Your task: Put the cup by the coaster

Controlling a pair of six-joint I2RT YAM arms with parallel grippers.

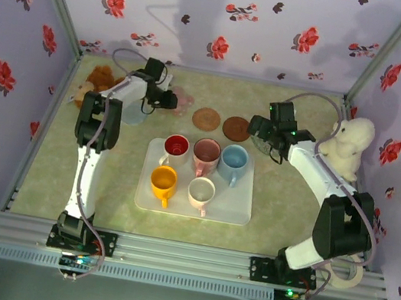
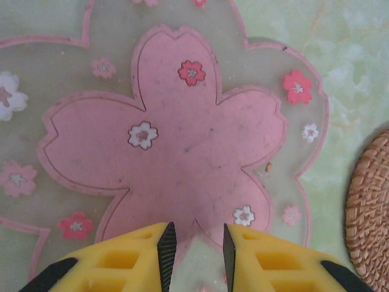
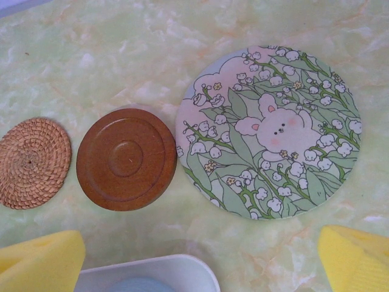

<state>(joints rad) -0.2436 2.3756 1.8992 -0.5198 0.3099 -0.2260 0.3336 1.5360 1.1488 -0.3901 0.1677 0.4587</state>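
Your left hand (image 2: 196,249) hangs with its fingers narrowly apart, gripping nothing. The pink flower-shaped coaster (image 2: 182,146) lies just ahead of its tips. Your right hand (image 3: 197,261) is wide open and empty. The pale blue cup (image 3: 138,285) sits low between its fingers in the white tray (image 3: 182,267), and the round rabbit-print coaster (image 3: 270,131) lies ahead.
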